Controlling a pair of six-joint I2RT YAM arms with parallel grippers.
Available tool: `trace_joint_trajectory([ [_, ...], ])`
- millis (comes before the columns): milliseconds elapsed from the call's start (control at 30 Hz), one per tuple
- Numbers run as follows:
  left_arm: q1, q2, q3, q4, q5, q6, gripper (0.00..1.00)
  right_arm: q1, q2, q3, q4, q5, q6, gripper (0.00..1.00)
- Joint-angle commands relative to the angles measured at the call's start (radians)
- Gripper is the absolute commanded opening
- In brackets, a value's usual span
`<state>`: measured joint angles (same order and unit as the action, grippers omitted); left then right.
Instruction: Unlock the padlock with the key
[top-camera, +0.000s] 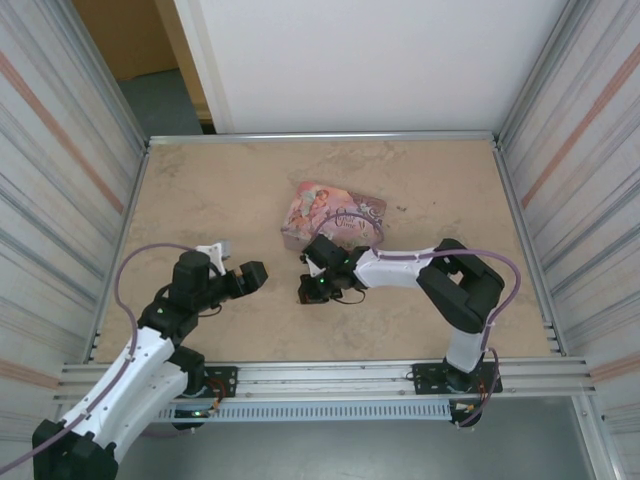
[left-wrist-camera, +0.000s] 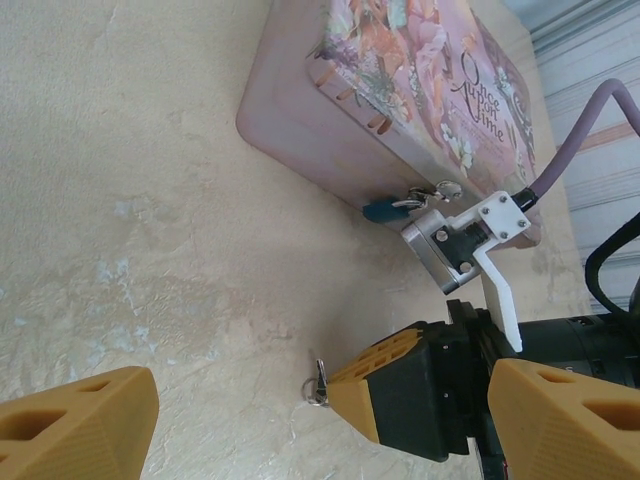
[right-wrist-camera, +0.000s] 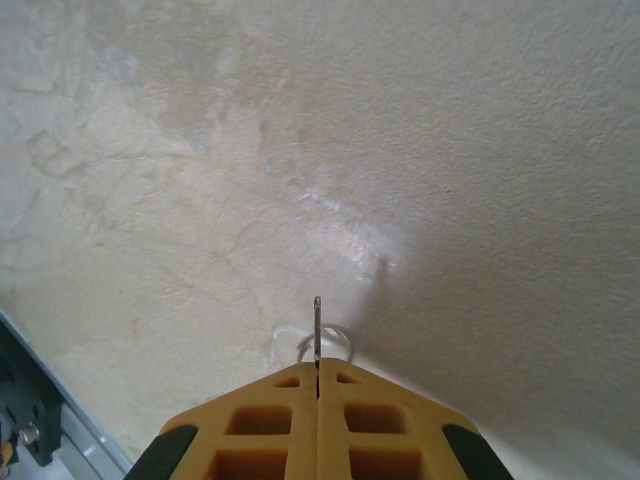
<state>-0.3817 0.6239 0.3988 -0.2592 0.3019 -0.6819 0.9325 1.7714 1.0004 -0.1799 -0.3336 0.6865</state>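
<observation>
Looking in, I see my right jaws clamped on the key (right-wrist-camera: 317, 330); the padlock (left-wrist-camera: 385, 210) sits against the tin (left-wrist-camera: 330, 130) near them, left jaws wide open, empty.

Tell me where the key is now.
In the right wrist view the key sits in the shut jaws of the right gripper, low at the table, apart from the padlock at the pink tin.

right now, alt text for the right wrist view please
The yellow-fingered right gripper is shut on a small silver metal key, seen edge-on with its wire ring behind it, over a mottled beige tabletop.
</observation>
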Motion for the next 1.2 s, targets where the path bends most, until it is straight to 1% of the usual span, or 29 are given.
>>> trace_joint_trajectory([
  [0, -0.006, -0.027, 0.038, 0.051, 0.068, 0.051, 0.84, -0.023, -0.099, -0.021, 0.007, 0.008, -0.110, 0.00],
  [67, -0.006, -0.033, 0.052, 0.107, 0.141, 0.070, 0.81, -0.046, -0.151, -0.031, 0.003, -0.007, -0.174, 0.00],
  [233, -0.006, -0.009, 0.120, 0.200, 0.301, 0.090, 0.67, -0.126, -0.324, -0.057, 0.007, -0.091, -0.333, 0.00],
  [400, -0.013, 0.036, 0.151, 0.362, 0.442, 0.051, 0.60, -0.214, -0.471, -0.075, 0.058, -0.240, -0.423, 0.00],
  [467, -0.032, 0.059, 0.170, 0.402, 0.471, 0.047, 0.59, -0.236, -0.510, -0.072, 0.082, -0.306, -0.435, 0.00],
  [633, -0.130, 0.134, 0.248, 0.417, 0.486, 0.094, 0.60, -0.243, -0.567, -0.045, 0.090, -0.393, -0.473, 0.00],
  [700, -0.155, 0.164, 0.272, 0.423, 0.486, 0.103, 0.60, -0.241, -0.584, -0.045, 0.092, -0.414, -0.479, 0.00],
  [833, -0.183, 0.210, 0.294, 0.443, 0.469, 0.107, 0.60, -0.236, -0.608, -0.046, 0.083, -0.448, -0.482, 0.00],
  [1033, -0.202, 0.254, 0.311, 0.443, 0.447, 0.116, 0.58, -0.223, -0.633, -0.048, 0.062, -0.456, -0.492, 0.00],
  [1167, -0.232, 0.285, 0.332, 0.429, 0.446, 0.136, 0.54, -0.212, -0.630, -0.040, 0.061, -0.461, -0.493, 0.00],
])
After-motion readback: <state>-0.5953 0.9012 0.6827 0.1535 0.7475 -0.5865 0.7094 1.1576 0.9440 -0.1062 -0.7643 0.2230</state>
